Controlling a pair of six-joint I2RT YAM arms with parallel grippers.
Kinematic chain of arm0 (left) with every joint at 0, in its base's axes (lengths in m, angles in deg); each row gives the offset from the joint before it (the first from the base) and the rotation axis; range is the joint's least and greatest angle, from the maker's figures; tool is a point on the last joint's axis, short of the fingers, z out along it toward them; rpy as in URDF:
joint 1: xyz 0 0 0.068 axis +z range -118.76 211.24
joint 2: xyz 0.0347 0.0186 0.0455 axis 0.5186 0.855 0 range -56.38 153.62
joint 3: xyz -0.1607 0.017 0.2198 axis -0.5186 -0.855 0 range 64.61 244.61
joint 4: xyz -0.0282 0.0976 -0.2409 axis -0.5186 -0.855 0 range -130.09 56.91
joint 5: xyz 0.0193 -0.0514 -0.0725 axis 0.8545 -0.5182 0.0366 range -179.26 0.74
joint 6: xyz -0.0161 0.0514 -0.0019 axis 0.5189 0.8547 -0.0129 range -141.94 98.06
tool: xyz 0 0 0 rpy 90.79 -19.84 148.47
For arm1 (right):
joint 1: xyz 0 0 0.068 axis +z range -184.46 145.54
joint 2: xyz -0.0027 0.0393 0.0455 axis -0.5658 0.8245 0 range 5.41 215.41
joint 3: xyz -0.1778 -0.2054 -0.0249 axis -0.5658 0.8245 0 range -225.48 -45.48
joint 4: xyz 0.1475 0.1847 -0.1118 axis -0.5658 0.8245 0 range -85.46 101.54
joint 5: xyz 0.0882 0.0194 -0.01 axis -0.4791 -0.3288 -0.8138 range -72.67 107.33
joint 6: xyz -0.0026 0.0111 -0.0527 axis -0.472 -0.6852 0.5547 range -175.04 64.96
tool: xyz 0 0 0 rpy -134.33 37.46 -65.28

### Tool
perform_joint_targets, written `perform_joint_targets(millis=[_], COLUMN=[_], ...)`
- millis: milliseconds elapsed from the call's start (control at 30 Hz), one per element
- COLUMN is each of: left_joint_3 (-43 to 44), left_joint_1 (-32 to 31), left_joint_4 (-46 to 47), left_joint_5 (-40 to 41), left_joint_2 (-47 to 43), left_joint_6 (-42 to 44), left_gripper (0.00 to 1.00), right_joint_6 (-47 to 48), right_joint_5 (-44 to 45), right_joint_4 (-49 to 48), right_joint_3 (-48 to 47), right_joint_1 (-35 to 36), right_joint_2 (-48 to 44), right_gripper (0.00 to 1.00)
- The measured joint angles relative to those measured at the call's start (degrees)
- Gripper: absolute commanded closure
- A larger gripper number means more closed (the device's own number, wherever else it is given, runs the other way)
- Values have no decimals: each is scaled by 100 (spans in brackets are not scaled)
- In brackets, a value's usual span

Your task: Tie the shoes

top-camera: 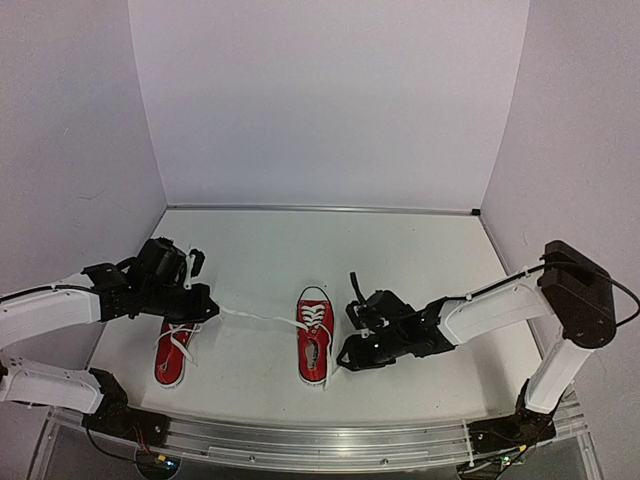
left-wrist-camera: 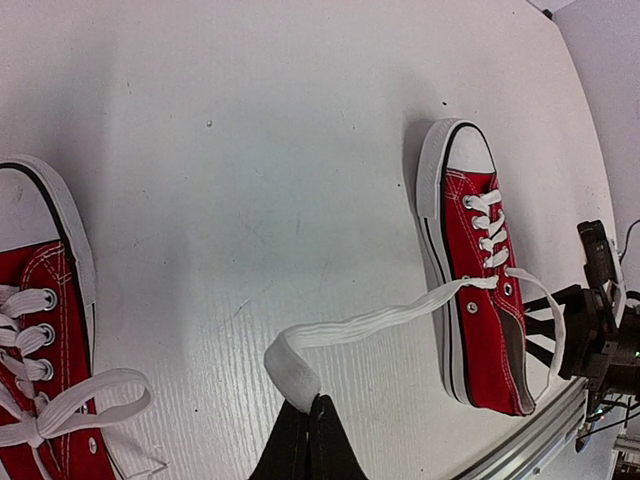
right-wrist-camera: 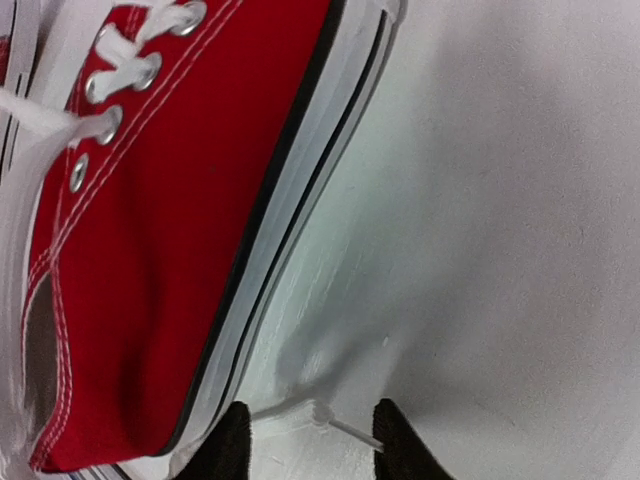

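- You have two shoes (top-camera: 315,335) on the white table (top-camera: 400,250). Both are red canvas with white soles and toe caps, and their toes point away from the arm bases.
- The left shoe (top-camera: 172,355) lies near the left edge of the table. Its white laces are tied in a bow across the top, with one loop trailing off the side in the left wrist view.
- The right shoe (left-wrist-camera: 480,290) sits upright around the middle of the table, well apart from the left shoe. You can count two free lace strands leaving its upper eyelets, one to each side.
- Your left gripper (left-wrist-camera: 308,412) is pinched closed on the end of one lace strand (left-wrist-camera: 380,320). That strand runs stretched above the table from the right shoe towards the left shoe.
- Your right gripper (right-wrist-camera: 315,440) is low on the table, just beside the heel end of the right shoe on its outer side.
- Its two fingertips (right-wrist-camera: 232,440) stand apart at a narrow gap and are not clamped. One thin lace tip (right-wrist-camera: 345,428) lies across the gap on the table.
- You cannot tell from the right wrist view whether either fingertip touches that tip.
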Motion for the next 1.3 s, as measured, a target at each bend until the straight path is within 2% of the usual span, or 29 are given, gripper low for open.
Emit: perform_joint_targets(millis=[67, 100, 233, 333, 600, 700, 800, 900, 1100, 1300], left_joint_3=[0, 0, 2, 48, 473, 494, 484, 454, 262, 207], left_joint_1=[0, 0, 0, 0, 10, 13, 15, 15, 13, 11], left_joint_4=[0, 2, -2, -92, -810, -860, -783, -586, -232, -34], left_joint_5=[-12, -13, -19, 21, 655, 623, 253, -272, -1134, -1810], left_joint_2=[0, 0, 0, -4, -362, -500, -629, -796, -1380, -1925], left_joint_6=[2, 5, 43, 140, 333, 435, 647, 884, 1071, 1071], left_gripper=[100, 100, 100, 100, 100, 100, 100, 100, 100, 100], right_joint_6=[-43, -13, -60, -83, -159, -56, 221, 607, 1190, 1357], right_joint_5=[2, 12, 102, 337, 1640, 2109, 2257, 2133, 1262, 333], right_joint_4=[-33, -28, 6, 360, 1533, 1863, 2055, 2022, 1582, 905], right_joint_3=[0, 10, 168, 367, 396, 175, -321, -1036, -2506, -4444], right_joint_1=[-2, 0, 0, 0, -461, -629, -640, -641, -641, -456], right_joint_2=[31, 31, -85, -631, -3609, -4254, -4013, -3170, -1361, 503], right_gripper=[98, 100, 100, 100, 100, 100, 100, 100, 100, 100])
